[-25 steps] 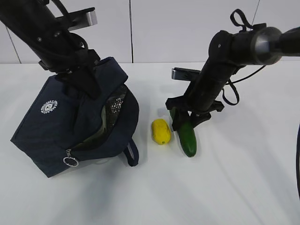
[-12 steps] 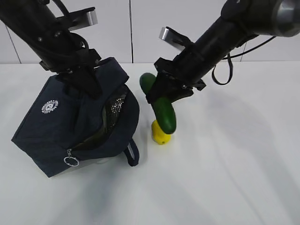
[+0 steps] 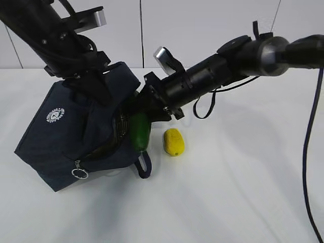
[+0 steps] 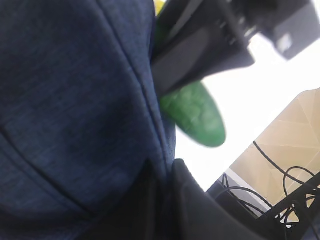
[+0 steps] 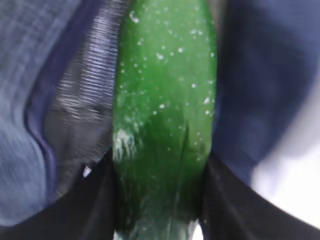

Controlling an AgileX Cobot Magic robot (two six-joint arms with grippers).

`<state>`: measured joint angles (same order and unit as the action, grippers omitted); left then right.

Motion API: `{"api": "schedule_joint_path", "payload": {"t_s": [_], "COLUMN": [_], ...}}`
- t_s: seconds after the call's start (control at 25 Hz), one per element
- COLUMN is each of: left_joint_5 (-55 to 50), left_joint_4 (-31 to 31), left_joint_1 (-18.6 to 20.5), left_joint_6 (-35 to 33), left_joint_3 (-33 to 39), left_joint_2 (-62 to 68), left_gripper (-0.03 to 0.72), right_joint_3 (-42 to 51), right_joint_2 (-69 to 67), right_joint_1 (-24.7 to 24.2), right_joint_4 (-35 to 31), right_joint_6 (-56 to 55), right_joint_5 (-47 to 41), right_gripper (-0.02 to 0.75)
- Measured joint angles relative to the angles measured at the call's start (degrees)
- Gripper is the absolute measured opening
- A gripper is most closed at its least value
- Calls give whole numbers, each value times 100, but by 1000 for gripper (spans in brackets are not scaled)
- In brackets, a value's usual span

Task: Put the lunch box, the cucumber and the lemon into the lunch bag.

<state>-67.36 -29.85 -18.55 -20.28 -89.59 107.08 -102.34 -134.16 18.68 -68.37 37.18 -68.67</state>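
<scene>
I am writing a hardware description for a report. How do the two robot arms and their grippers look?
Both arms are matte black tubes. The right one has a glossy dark grey round joint and loose black cables. Each carries a silver-grey rectangular block near the wrist. The gripper fingers are plain black.

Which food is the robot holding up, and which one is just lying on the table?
The cucumber is held in the right tool at the lunch bag's opening. The yellow lemon lies alone on the table, touched by nothing.
</scene>
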Motion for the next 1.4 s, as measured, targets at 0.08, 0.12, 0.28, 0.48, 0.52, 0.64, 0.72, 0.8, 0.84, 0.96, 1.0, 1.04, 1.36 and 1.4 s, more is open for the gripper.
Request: {"api": "schedule_joint_path", "payload": {"t_s": [0.08,0.12,0.28,0.48,0.52,0.64,0.72,0.8,0.84,0.96,1.0,1.04,1.36,1.4], "left_joint_5": [0,0,0,-10,-11,-20,-20,-20,-20,-20,-20,-20,-20,-20], "left_joint_4": [0,0,-22,-22,-22,-34,-45,-45,-45,-45,-45,-45,-45,-45], "left_joint_1": [0,0,0,0,0,0,0,0,0,0,0,0,0,0], "left_joint_6": [-9,-9,-13,-13,-13,-13,-23,-22,-22,-22,-22,-22,-22,-22], "left_joint_3": [0,0,0,0,0,0,0,0,0,0,0,0,0,0], "left_joint_2": [0,0,0,0,0,0,0,0,0,0,0,0,0,0], "left_gripper": [15,15,15,15,15,15,15,15,15,15,15,15,15,15], "right_joint_3": [0,0,0,0,0,0,0,0,0,0,0,0,0,0], "right_joint_2": [-144,-213,-407,-604,-660,-745,-748,-748,-748,-748,-748,-748,-58,52], "right_joint_1": [85,113,206,400,448,526,526,526,515,468,427,389,-149,-202], "right_joint_4": [-570,-813,-1761,-2474,-2581,-2714,-2738,-2753,-2753,-2720,-2646,-2544,-1089,-781], "right_joint_6": [283,433,898,1262,1311,1374,1396,1410,1410,1410,1397,1350,349,202], "right_joint_5": [0,12,69,148,146,162,162,162,162,162,162,162,151,142], "right_gripper": [325,327,353,414,436,503,526,536,537,539,540,540,543,542]}}
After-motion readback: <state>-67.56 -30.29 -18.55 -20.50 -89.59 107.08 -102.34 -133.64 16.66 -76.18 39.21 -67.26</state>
